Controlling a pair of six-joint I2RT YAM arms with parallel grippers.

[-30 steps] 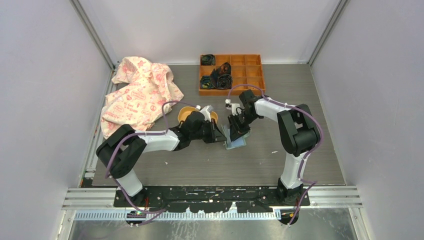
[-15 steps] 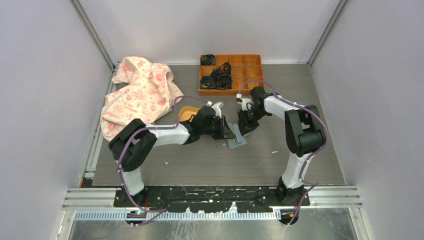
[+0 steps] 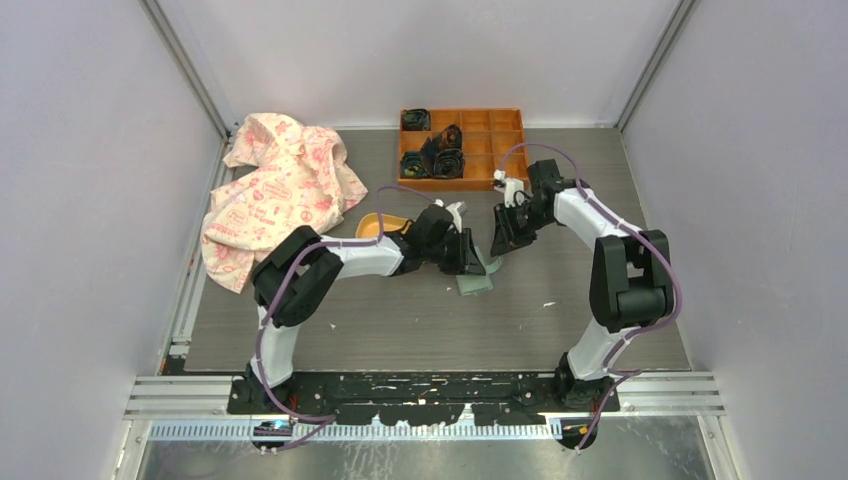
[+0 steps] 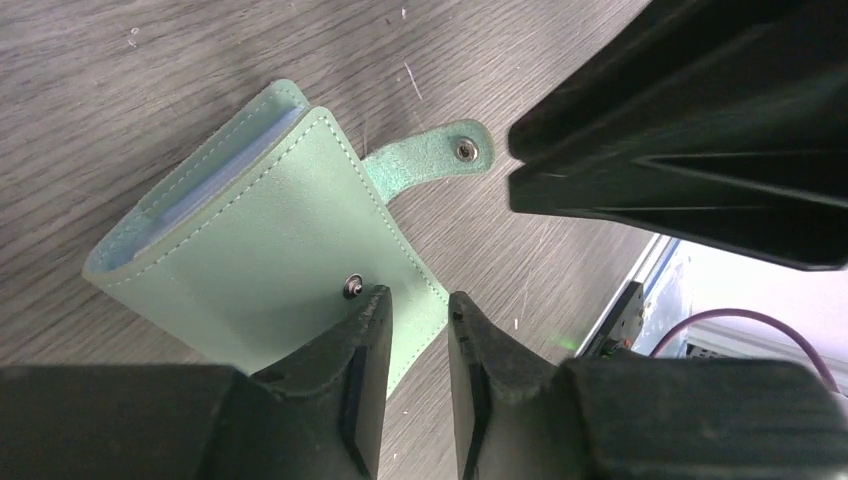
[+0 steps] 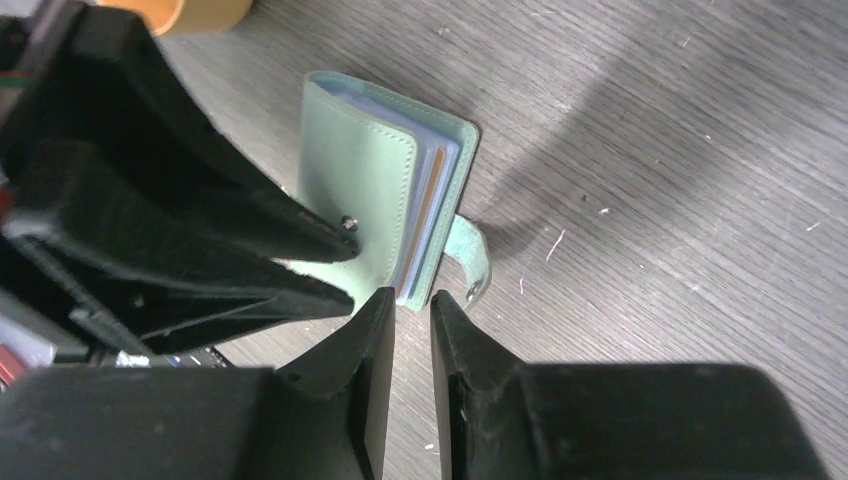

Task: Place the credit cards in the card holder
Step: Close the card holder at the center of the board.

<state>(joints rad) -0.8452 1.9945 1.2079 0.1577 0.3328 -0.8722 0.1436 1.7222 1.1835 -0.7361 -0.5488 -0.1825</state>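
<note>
The patterned cloth is lying well to the left of the folded card holder, with the orange tray sitting beyond it. The left gripper is hovering at the holder's snap corner, jaws slightly parted and gripping nothing. The right gripper is hanging above its strap side, jaws barely apart and empty. Credit cards are sitting tucked inside.
</note>
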